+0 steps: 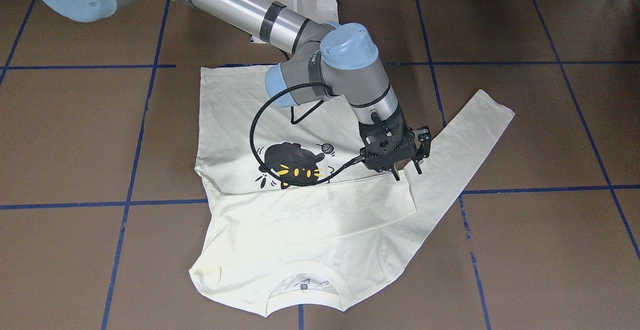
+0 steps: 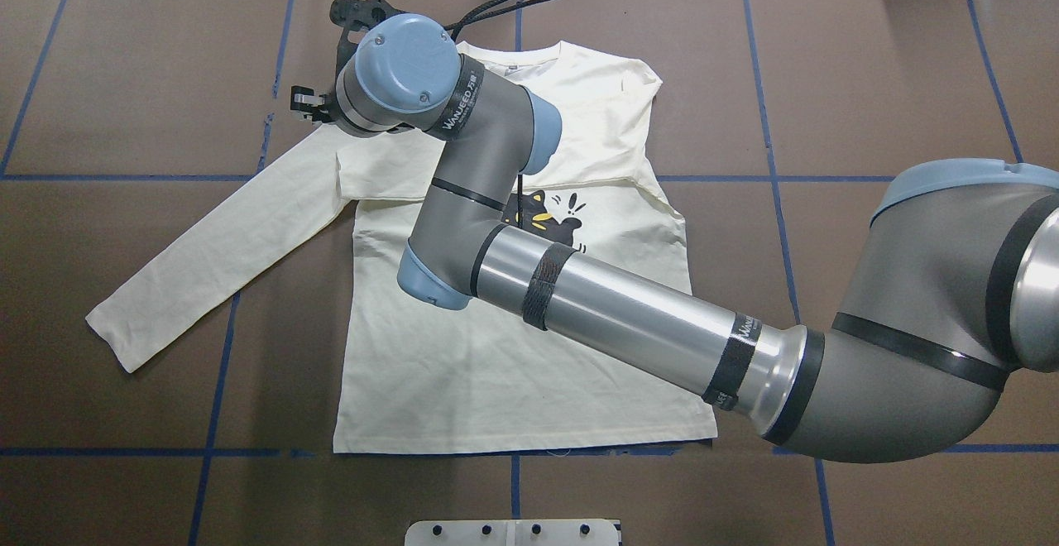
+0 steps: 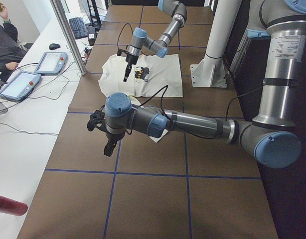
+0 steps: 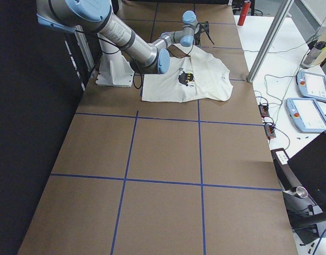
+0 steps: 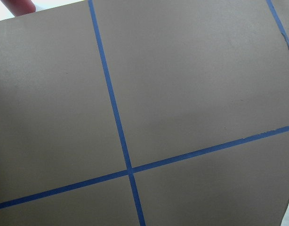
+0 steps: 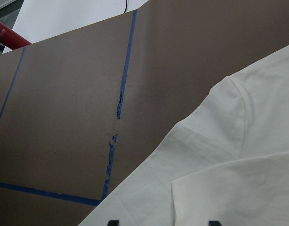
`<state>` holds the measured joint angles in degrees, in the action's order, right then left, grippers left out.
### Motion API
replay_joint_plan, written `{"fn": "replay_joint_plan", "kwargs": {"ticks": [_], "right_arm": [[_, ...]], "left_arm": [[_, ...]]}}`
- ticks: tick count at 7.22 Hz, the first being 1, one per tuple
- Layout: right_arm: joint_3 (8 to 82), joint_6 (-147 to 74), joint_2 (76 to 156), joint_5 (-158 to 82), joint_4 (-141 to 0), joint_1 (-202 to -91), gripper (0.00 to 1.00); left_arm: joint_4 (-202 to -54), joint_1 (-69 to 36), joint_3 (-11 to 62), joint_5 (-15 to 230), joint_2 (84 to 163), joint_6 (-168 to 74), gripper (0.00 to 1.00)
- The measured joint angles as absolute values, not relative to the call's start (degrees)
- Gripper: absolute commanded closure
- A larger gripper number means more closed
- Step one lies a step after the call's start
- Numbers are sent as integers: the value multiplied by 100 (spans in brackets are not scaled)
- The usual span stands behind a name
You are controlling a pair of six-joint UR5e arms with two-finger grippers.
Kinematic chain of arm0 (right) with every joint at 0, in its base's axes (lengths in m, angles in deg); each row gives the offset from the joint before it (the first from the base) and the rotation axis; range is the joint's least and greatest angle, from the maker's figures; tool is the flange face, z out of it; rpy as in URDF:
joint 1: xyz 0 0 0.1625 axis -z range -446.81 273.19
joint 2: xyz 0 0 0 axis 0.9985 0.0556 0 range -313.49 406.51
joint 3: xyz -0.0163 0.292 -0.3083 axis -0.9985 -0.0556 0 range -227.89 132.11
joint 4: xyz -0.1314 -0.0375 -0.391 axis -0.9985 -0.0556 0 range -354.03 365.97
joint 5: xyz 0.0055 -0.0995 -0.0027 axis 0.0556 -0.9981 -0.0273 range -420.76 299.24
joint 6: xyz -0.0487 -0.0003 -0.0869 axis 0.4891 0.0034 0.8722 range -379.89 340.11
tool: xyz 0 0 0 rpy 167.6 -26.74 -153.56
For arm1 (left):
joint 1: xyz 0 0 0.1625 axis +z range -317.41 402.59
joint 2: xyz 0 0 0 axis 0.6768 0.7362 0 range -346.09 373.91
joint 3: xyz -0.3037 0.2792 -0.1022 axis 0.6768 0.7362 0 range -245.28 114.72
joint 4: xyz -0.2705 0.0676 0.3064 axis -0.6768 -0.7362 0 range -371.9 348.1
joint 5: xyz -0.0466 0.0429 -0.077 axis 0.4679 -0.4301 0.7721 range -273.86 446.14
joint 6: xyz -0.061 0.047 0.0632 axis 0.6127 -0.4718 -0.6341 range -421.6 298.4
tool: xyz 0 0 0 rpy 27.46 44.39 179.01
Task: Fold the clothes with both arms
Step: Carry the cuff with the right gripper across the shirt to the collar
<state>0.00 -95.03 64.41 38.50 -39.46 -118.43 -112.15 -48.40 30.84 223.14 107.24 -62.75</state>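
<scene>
Your brown, blue-taped bench [image 1: 550, 120] holds the cream-white long-sleeved shirt [image 1: 240, 120] flat, cat print up. One sleeve, folded across the chest, hides the print's lower edge. Overhead, the grey right arm [image 2: 629, 314] covers much of the shirt. At the outstretched sleeve's shoulder the right end effector [image 1: 408, 173] stands spread. Whether the left end effector [image 3: 109, 149], over bare bench, is spread, you cannot tell.

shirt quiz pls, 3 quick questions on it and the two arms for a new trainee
1. True or false: both sleeves of the shirt are folded across its body.
2. Which arm is over the shirt? A) left B) right C) both
3. Fill in: the right end effector has its jaws ____.

Key:
1. False. One sleeve lies stretched out on the table.
2. B. The left end effector is over bare table.
3. Open, gripping nothing.
</scene>
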Motion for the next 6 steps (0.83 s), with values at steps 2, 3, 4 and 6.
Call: {"fn": "replay_joint_plan", "kwargs": {"ticks": [2, 3, 4, 6], "right_arm": [[482, -9463, 6542, 4031, -4869, -11927, 0], [1041, -9339, 6763, 4382, -5736, -12117, 0], [1624, -9165, 7100, 4773, -6530, -12363, 0], [2707, -8521, 7944, 5153, -7822, -12774, 0]], "left_arm": [[-11625, -4530, 3163, 22147, 10672, -5372, 0], [-12236, -4219, 3199, 21891, 10506, -4501, 0], [-12861, -3845, 3243, 21618, 10291, -3635, 0], [-13735, -2843, 3611, 20983, 9758, -1569, 0]]}}
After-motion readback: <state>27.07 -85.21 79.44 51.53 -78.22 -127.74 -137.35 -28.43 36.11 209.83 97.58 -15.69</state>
